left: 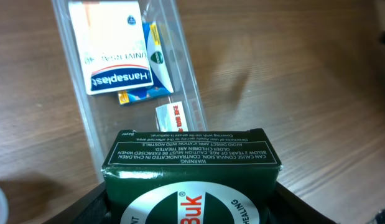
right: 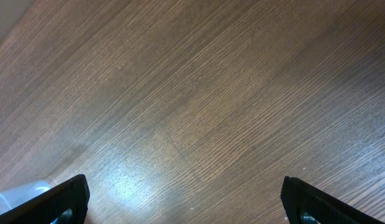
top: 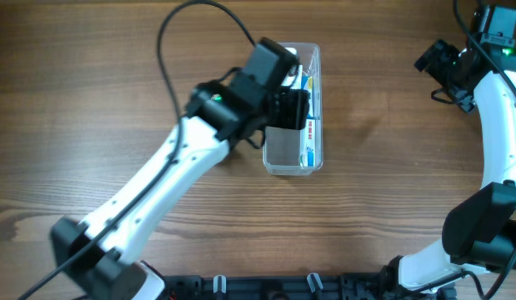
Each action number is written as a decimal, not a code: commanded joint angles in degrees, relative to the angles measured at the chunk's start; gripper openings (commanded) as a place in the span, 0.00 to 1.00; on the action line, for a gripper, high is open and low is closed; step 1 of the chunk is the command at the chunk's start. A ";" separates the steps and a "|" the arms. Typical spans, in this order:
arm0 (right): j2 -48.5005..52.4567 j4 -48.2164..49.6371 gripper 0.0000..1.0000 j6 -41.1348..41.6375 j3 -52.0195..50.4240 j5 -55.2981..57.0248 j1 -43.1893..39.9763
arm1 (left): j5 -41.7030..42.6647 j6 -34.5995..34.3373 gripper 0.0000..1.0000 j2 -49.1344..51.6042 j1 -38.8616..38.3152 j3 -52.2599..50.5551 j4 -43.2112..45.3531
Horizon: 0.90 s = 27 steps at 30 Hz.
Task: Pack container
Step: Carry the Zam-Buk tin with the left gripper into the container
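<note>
The clear plastic container [top: 314, 154] stands upright mid-table, long side running front to back; it also shows in the left wrist view [left: 186, 74]. Inside lie a white and blue Hansaplast box [left: 114, 46], a small blue and white box [left: 156, 56] and a small white box with red print [left: 173, 117]. My left gripper [top: 289, 108] is shut on a dark green box [left: 191, 177] with a white oval label and holds it over the container's near half. My right gripper [right: 183, 199] is open and empty above bare wood at the far right [top: 445, 67].
The wooden table [top: 116, 125] surrounds the container. The left arm [top: 157, 183] crosses from the front left. The right arm [top: 499, 125] curves along the right edge. A clear corner [right: 18, 193] shows at the right wrist view's lower left.
</note>
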 commanded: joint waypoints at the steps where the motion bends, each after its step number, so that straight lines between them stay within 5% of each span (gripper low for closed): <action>1: 0.11 0.13 1.00 0.68 0.04 -0.31 -0.09 | -3.19 -5.05 0.65 6.29 -0.74 0.72 1.57; 15: 0.11 0.13 1.00 0.66 0.04 -0.31 -0.09 | -3.23 -5.03 0.66 18.75 -0.74 0.72 2.75; 27: 0.11 0.11 1.00 0.68 0.04 -0.31 -0.09 | -3.19 -5.03 0.72 19.37 -0.74 0.72 1.01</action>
